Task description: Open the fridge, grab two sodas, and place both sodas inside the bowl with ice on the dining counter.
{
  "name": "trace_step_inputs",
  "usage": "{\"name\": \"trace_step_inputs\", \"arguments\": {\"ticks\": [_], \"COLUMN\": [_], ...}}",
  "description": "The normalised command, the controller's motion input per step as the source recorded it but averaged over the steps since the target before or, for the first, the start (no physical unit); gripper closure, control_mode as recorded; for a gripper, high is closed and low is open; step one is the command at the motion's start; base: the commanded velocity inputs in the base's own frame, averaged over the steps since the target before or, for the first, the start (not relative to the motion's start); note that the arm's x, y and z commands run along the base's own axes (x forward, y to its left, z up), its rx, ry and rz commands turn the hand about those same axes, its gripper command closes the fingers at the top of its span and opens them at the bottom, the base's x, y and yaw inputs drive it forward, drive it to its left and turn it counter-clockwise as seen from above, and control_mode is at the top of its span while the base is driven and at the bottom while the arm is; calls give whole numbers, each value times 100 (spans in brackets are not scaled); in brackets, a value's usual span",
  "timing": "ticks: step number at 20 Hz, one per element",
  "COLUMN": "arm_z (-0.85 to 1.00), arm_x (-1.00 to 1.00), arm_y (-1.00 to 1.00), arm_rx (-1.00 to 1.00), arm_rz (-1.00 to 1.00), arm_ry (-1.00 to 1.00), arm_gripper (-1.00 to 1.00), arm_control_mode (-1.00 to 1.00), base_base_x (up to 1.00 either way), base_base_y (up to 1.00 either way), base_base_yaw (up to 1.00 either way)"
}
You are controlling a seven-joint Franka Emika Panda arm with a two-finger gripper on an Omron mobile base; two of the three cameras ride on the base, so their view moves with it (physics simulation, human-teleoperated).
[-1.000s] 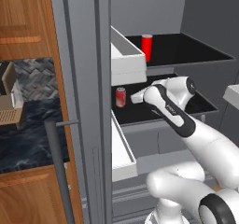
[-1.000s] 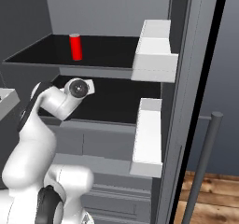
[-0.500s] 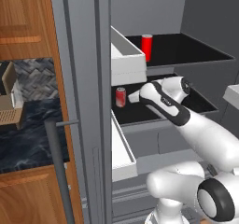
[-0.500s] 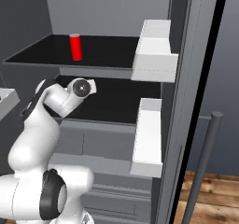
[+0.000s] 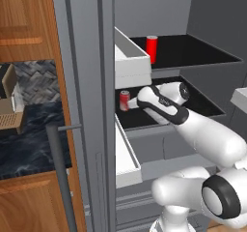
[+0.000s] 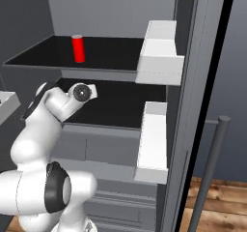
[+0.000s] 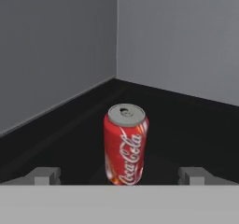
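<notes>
The near can (image 7: 125, 144) stands upright on the fridge's (image 5: 91, 105) lower black shelf (image 5: 202, 105), near its left back corner. A second can (image 5: 152, 49) stands on the shelf above. This looks like the reach for the first soda, fridge door already open. The end effector (image 7: 119, 175) is fully open and empty, its fingertips (image 7: 44, 174) flanking the can, which is centred just ahead. Next it should ease forward, then close.
</notes>
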Motion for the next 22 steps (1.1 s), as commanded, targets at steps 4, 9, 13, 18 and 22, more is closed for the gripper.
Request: {"name": "trace_step_inputs", "arguments": {"ticks": [4, 9, 13, 18, 22], "arm_z": [-12, -11, -15, -12, -8], "arm_x": [20, 18, 14, 15, 17], "arm_y": [7, 5, 12, 12, 7], "arm_rx": [0, 0, 0, 0, 0], "arm_rz": [0, 0, 0, 0, 0], "arm_ry": [0, 0, 0, 0, 0], "arm_gripper": [-100, -100, -100, -100, -100], "arm_control_mode": [-100, -100, -100, -100, -100], "base_base_x": [0, 0, 0, 0, 0], "base_base_y": [0, 0, 0, 0, 0], "base_base_yaw": [0, 0, 0, 0, 0]}}
